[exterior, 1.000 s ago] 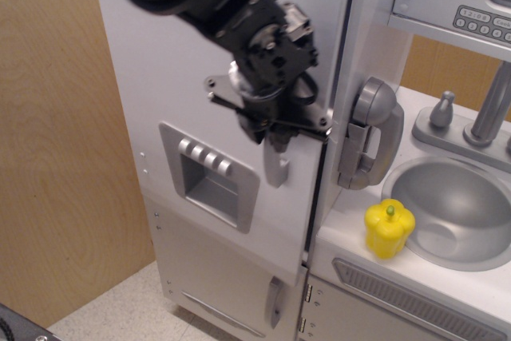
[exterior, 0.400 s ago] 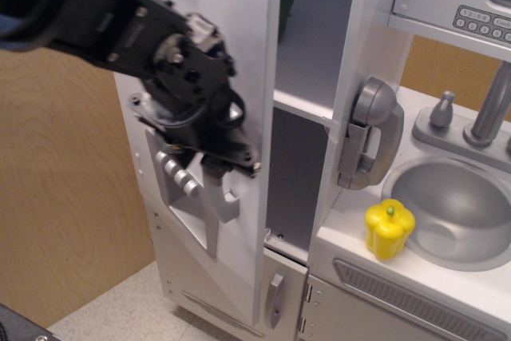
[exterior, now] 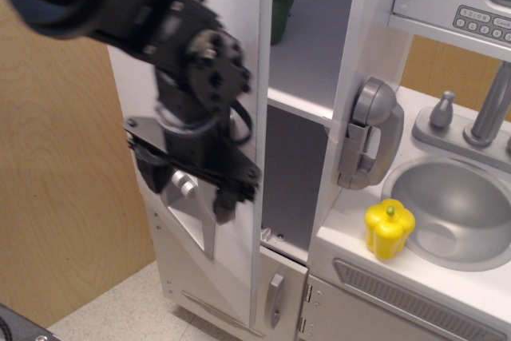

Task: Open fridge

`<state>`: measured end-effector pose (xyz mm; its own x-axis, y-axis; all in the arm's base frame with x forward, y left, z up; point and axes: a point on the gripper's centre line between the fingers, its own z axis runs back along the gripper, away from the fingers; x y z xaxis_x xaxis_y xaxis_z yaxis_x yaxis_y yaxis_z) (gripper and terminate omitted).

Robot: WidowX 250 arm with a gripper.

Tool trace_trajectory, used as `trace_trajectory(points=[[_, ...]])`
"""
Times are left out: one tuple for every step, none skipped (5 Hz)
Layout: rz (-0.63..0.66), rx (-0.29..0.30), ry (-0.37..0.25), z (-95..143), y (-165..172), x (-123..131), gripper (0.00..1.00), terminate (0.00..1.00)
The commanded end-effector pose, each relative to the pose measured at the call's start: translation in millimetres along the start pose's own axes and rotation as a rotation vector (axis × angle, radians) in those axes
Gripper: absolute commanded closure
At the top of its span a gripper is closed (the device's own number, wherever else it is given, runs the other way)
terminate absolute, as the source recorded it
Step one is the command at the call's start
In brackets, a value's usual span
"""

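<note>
**Fridge door swung wide, tool at its front**

Nearest the camera is the dark arm, blurred, reaching in from the upper left and ending in the tool (exterior: 219, 197), which sits against the front face of the fridge (exterior: 239, 5) door. The tool's tip points down and overlaps the lower part of the door, just beside the grey dispenser panel (exterior: 188, 213), of which only 1 or 2 buttons show past the arm. Its fingers are parted, and they no longer hold the long handle (the blur and the arm's own bulk hide the handle).

Behind the tool, the door stands at an angle to the camera, turned well away from the cabinet. The gap to its right exposes the interior: a white shelf (exterior: 299, 105), a dark lower compartment, and something dark green (exterior: 281, 9) on the upper level. By my judgement the task is essentially done, with little left beyond easing the door a touch further or backing off.

Below, the smaller lower door (exterior: 275, 297) with its short handle remains shut.

Farther right, on the worktop (exterior: 351, 233), a yellow toy pepper (exterior: 390, 227) stands beside the sink (exterior: 455, 205), with a grey phone (exterior: 369, 133) mounted on the cabinet post.
</note>
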<state>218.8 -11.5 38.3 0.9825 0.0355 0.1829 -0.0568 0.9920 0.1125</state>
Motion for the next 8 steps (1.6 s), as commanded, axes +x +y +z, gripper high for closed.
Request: trace_trajectory(points=[[-0.068,-0.02,-0.021,16,-41,2,0.0,0.0],[-0.137,-0.056,-0.023,20,-64,9,0.0,0.0],[-0.188,-0.049,-0.042,17,-89,22,0.0,0.0],[-0.187,-0.083,-0.031,13,-103,42,0.0,0.0],[-0.169,-0.086,-0.028,13,-103,61,0.0,0.0],[-0.143,-0.081,-0.054,16,-88,71,0.0,0.0],[-0.062,-0.032,-0.063,14,-61,72,0.0,0.0],[-0.036,-0.007,-0.051,16,-41,65,0.0,0.0]])
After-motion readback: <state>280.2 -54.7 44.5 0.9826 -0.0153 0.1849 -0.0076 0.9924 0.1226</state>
